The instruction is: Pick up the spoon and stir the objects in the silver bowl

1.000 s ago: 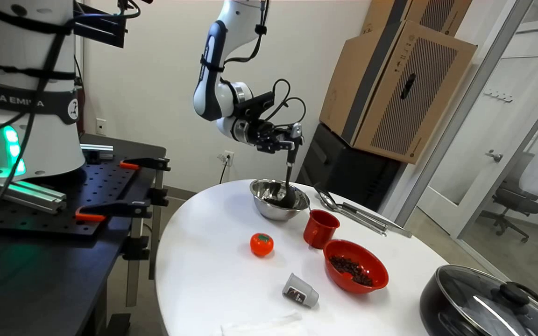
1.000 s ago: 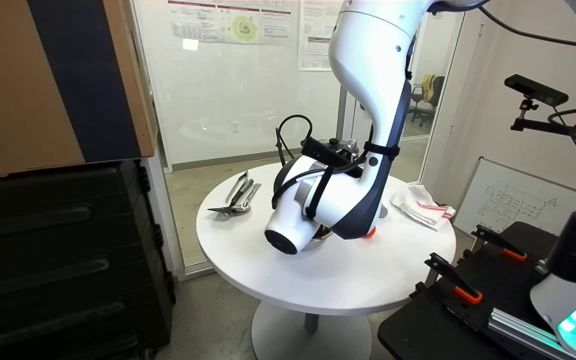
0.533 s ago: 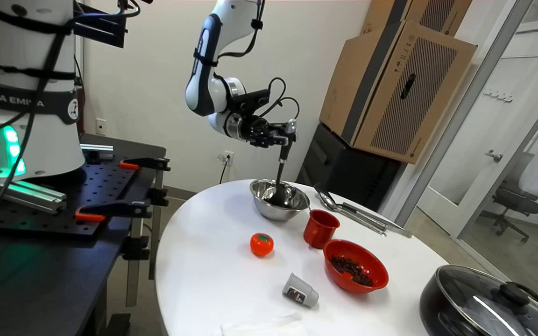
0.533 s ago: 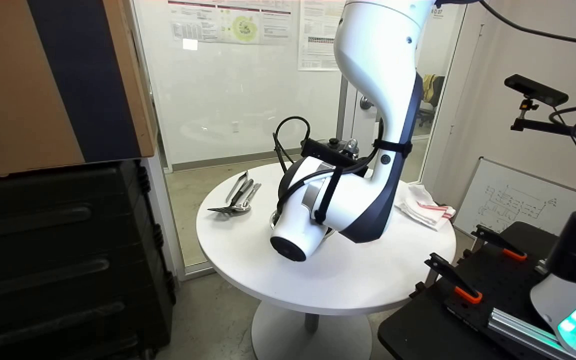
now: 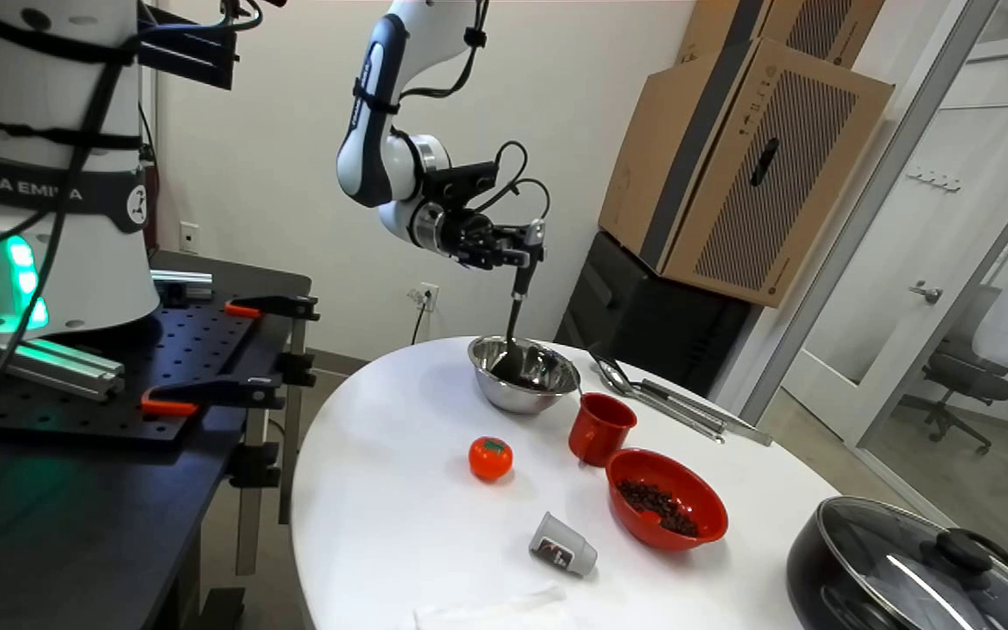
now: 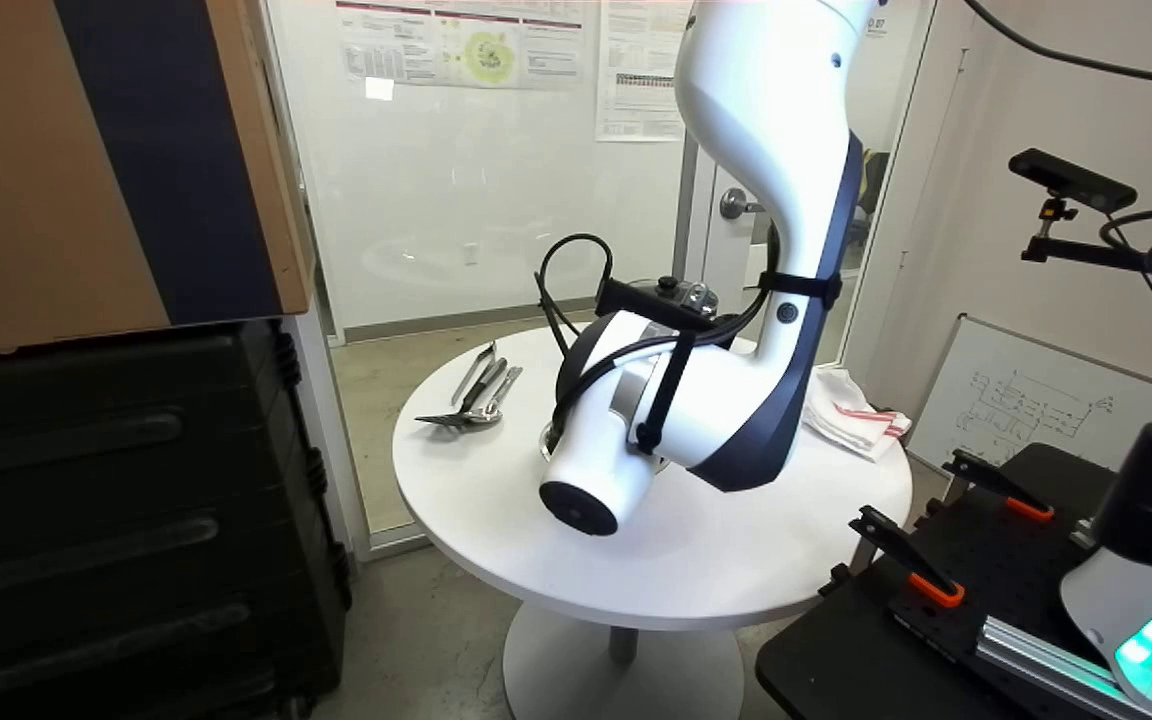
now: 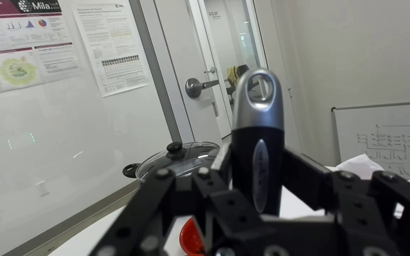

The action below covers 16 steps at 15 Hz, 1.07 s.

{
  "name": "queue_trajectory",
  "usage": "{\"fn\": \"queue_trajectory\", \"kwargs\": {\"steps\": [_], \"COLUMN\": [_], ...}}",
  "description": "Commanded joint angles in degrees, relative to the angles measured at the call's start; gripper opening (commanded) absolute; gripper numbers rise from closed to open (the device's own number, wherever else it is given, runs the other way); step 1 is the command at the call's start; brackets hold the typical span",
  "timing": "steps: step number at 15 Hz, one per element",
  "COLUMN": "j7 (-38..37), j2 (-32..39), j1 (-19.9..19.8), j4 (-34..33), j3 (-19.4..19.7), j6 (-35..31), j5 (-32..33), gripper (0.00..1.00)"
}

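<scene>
The spoon [image 7: 257,142] is black and silver, the white towel [image 6: 848,414] red-striped.

White arm [image 6: 721,402], navy panels [image 6: 764,442], black straps [image 6: 802,287], black cables [image 6: 581,237]

Grips the spoon [image 7: 258,160] by its black handle, pinched in the gripper [image 7: 257,174], with the silver, oval-holed end uppermost. Shows a black-knobbed glass lid [image 7: 190,160] ahead of the gripper and to its left, and below that part of a red bowl [image 7: 189,236] on the white table [image 7: 84,243], mostly hidden by the gripper. Takes in a red-striped white cloth [image 7: 361,165] to the gripper's right and, farther ahead, a door [image 7: 183,49] and a whiteboard [image 7: 349,122].
</scene>
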<state>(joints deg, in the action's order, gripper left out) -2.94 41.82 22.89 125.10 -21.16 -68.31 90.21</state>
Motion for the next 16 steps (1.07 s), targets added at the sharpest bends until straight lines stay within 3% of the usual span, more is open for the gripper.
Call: {"fn": "queue_trajectory", "kwargs": {"steps": [1, 16], "j7": [-0.81, -4.21], "j2": [0.19, 2.05], "j1": [-0.55, -1.26], "j4": [-0.1, -5.24], "j3": [-0.52, 1.85], "j6": [-2.35, -3.91], "j5": [0.1, 0.21], "gripper": [0.1, 0.1]}}
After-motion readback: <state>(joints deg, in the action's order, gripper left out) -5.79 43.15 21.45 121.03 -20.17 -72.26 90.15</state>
